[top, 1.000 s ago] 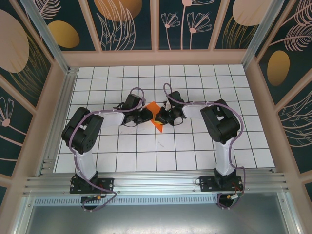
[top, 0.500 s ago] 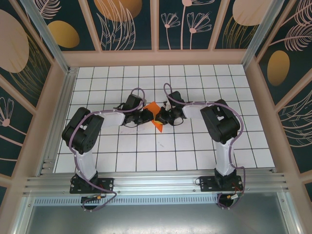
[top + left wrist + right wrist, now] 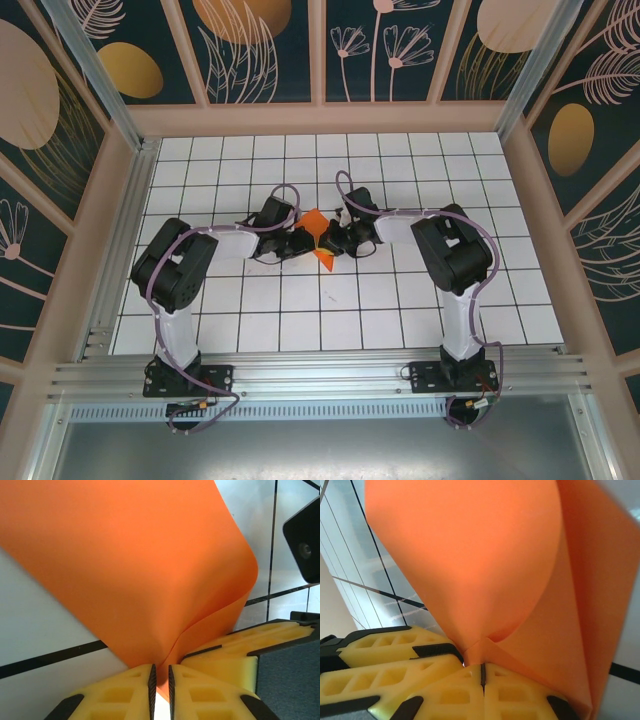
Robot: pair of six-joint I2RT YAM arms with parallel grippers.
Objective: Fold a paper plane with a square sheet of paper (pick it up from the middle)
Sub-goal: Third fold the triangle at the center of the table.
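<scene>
square sheet of paper [image 3: 321,255] at middle of table [image 3: 450,160], between the two grippers: left gripper [image 3: 305,240] on its left edge, right gripper [image 3: 333,239] on its right.

The orange paper [image 3: 130,565] runs past the top edge.

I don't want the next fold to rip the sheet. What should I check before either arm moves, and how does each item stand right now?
1. Left gripper pinching the orange paper: not ok, jaws part open at its lower edge.
2. Right gripper pinching it: ok, shut on a folded corner.
3. Paper flat between the grips: not ok, it bulges in a curve.
4. Tears: ok, none seen in either wrist view.
5. Gap between the two grippers: cannot tell, they sit very close.
6. Paper lifted off the table: cannot tell.
</scene>
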